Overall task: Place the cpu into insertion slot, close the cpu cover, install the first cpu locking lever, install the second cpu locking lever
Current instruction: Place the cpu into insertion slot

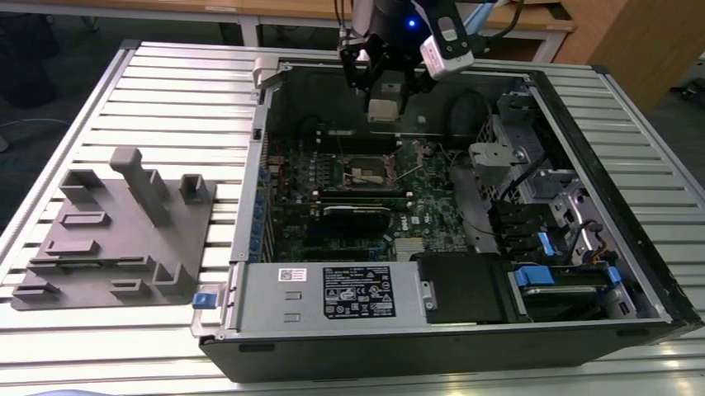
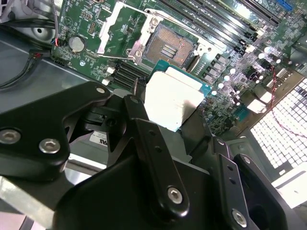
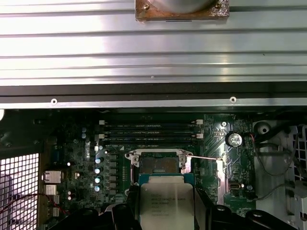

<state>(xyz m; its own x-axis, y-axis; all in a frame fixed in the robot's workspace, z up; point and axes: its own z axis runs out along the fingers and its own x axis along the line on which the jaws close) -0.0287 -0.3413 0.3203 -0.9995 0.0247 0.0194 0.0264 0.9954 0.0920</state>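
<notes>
My gripper (image 1: pixel 385 106) hangs over the far side of the open computer case, shut on the cpu (image 1: pixel 382 110), a small flat square chip. In both wrist views the cpu (image 2: pixel 172 103) (image 3: pixel 165 201) sits between the black fingers (image 2: pixel 144 139), its pale metal top showing. It is held in the air above the board, just short of the insertion slot (image 2: pixel 169 45) (image 3: pixel 158 165) (image 1: pixel 367 171). The slot is a bare square socket with a dark centre. The cpu cover (image 2: pixel 106 38) is swung open beside the slot. A thin locking lever (image 3: pixel 206 156) stands loose next to it.
The case lies on a slatted aluminium table (image 1: pixel 177 91). A grey fixture block (image 1: pixel 121 231) sits at the exterior view's left. A grey label plate (image 1: pixel 330 293) and drive bays (image 1: pixel 551 247) fill the near side. Memory slots (image 3: pixel 148 132) run beyond the socket.
</notes>
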